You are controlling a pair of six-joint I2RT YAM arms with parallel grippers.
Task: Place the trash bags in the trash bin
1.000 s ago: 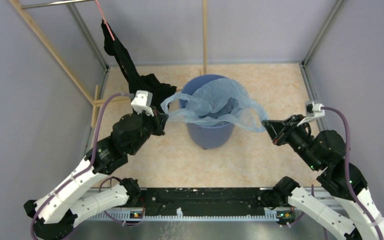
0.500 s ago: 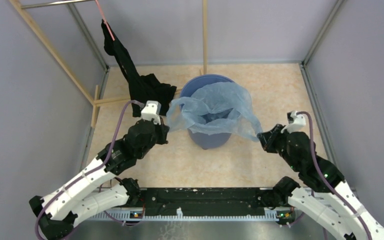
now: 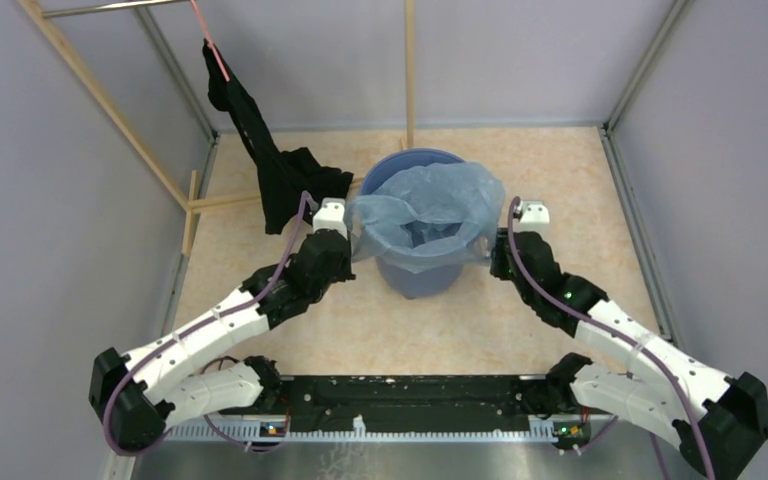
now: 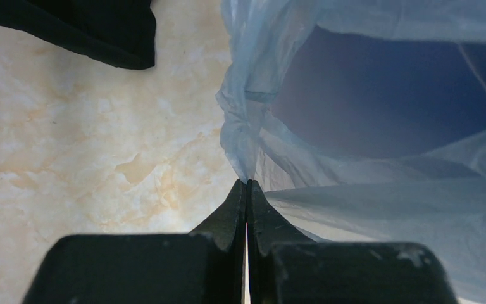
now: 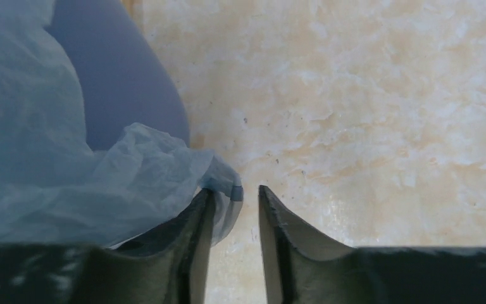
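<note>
The pale-blue trash bag [image 3: 422, 208] lies spread over the mouth of the round blue trash bin [image 3: 415, 275], sagging inside it. My left gripper [image 3: 345, 243] is at the bin's left side, shut on the bag's left edge [image 4: 243, 136]. My right gripper [image 3: 498, 250] is at the bin's right side with its jaws apart; the bag's right edge [image 5: 221, 180] drapes over the left finger [image 5: 204, 221], and bare floor shows in the gap between the fingers. The bin's wall [image 5: 126, 82] shows in the right wrist view.
A black cloth garment [image 3: 280, 170] hangs from a pink hanger at the back left, its lower end resting on the floor just left of the bin; it also shows in the left wrist view [image 4: 95, 31]. Wooden slats stand at the left and behind the bin.
Both grippers moved inward to the bin's sides, and the stretched bag now sits gathered over the rim. The right gripper's jaws now stand apart.
</note>
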